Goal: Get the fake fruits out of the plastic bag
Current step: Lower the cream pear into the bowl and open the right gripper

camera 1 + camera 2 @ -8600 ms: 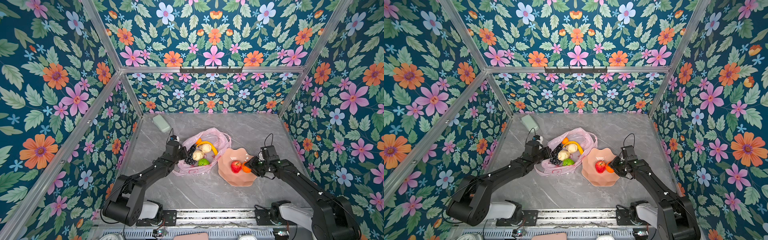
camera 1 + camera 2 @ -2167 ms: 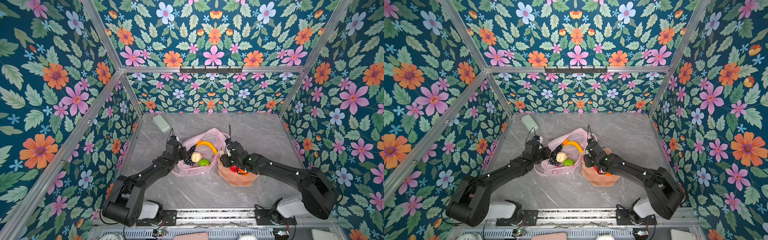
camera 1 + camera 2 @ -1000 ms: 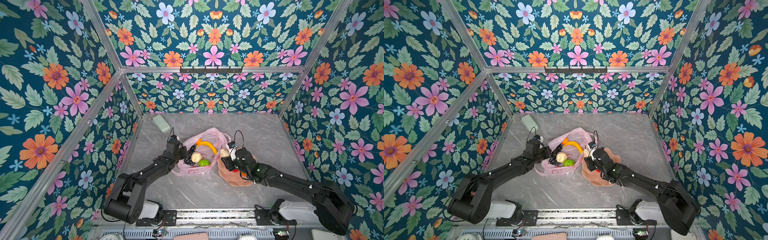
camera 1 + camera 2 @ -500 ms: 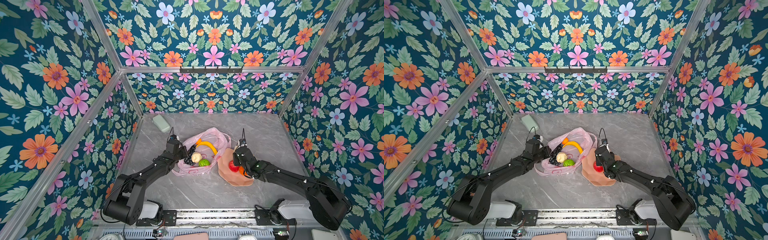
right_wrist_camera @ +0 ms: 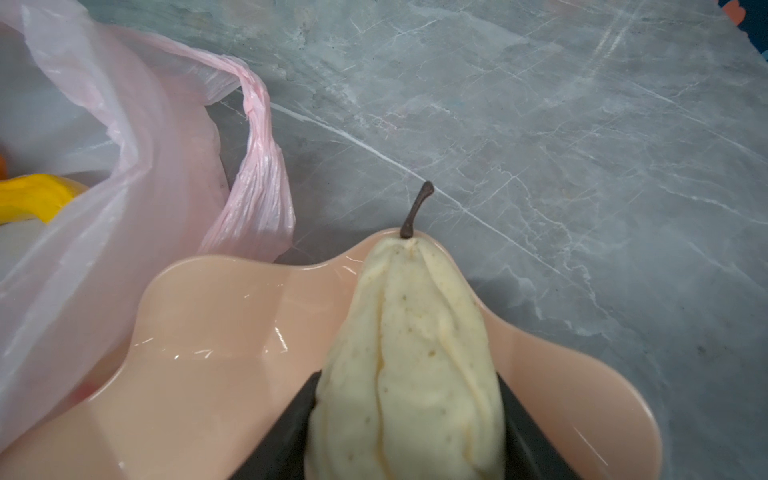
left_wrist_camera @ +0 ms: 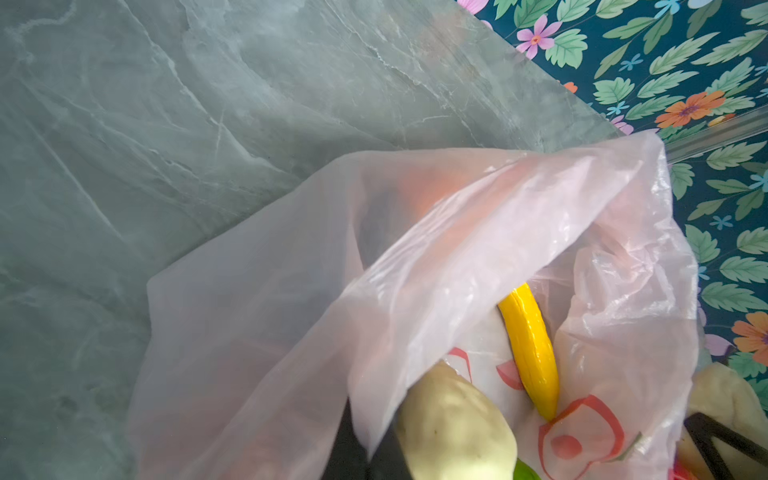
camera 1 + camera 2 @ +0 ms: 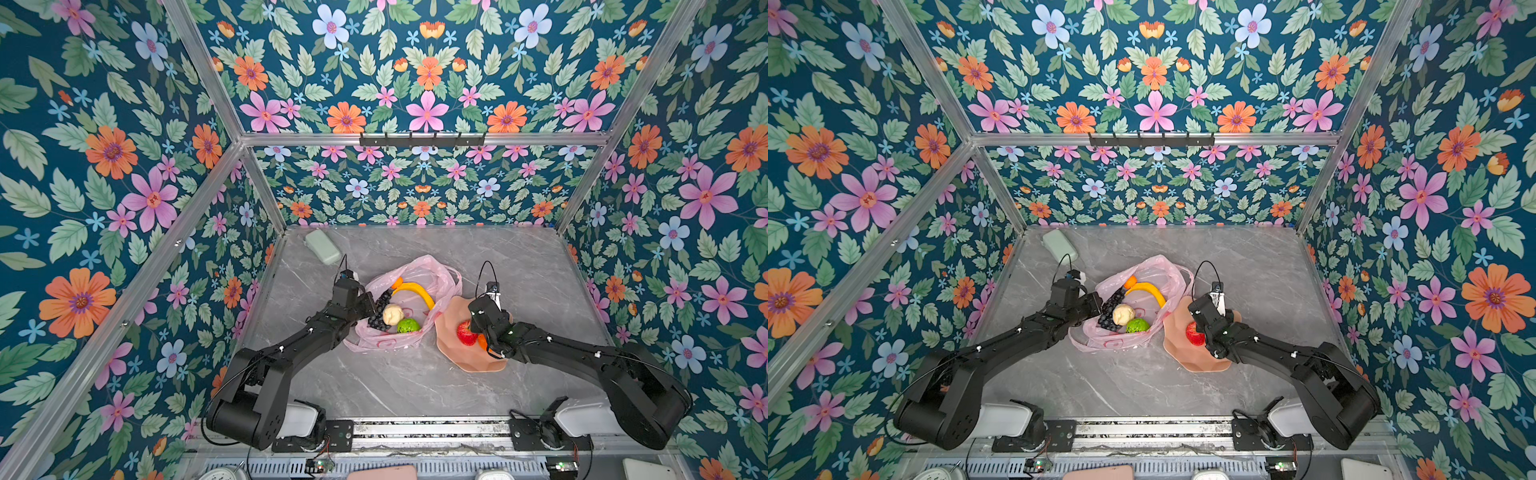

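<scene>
Marble bench, pear poised at the bowl's rim

Grey marble bench inside flowered walls carries the plastic bag, with a peach bowl just beside it. Right gripper has its jaws clamped on a cream pear above the bowl, stem toward the wavy rim; how high it hangs I cannot tell. Let go there, the pear could tip over the rim, or knock the red apple and orange already inside.

Left gripper has its jaws pinched together on the bag's edge. That thin film could slip free and fold over the banana, grape bunch, cream piece and green fruit lying within. A loop handle beside the bowl could snag a returning arm.
</scene>
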You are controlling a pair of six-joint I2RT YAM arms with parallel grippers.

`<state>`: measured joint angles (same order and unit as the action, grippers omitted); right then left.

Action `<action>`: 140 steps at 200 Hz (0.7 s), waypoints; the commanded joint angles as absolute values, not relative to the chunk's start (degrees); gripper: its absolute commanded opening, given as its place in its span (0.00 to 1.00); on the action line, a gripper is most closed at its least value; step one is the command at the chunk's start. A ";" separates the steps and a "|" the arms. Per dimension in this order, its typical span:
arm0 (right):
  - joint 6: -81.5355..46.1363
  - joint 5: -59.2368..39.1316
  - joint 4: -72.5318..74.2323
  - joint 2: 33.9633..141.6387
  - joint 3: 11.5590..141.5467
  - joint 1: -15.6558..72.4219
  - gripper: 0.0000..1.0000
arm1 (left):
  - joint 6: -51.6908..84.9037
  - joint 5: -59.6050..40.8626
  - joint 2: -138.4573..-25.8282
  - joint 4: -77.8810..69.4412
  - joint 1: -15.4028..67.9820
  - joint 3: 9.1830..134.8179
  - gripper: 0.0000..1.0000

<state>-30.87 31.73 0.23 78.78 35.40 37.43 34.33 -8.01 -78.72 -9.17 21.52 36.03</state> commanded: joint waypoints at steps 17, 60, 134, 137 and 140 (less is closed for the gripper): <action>-33.02 32.02 0.00 78.78 35.07 37.42 0.60 | 34.19 -7.99 -78.90 -9.76 21.53 36.21 0.00; -34.27 30.68 0.10 78.32 34.80 37.11 0.66 | 34.10 -7.95 -78.95 -9.60 21.53 36.15 0.00; -35.13 29.78 -1.63 75.62 35.18 36.48 0.70 | 34.10 -7.91 -78.72 -9.56 21.53 36.06 0.00; -35.15 29.85 -1.96 75.37 35.28 36.44 0.70 | 34.10 -7.89 -78.71 -9.58 21.53 36.09 0.00; -35.11 29.82 -2.28 75.01 35.45 36.44 0.70 | 34.10 -7.90 -78.73 -9.50 21.53 36.09 0.00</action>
<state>-34.30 29.61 -0.23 76.55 34.76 36.53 34.33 -8.01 -78.87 -9.19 21.50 36.03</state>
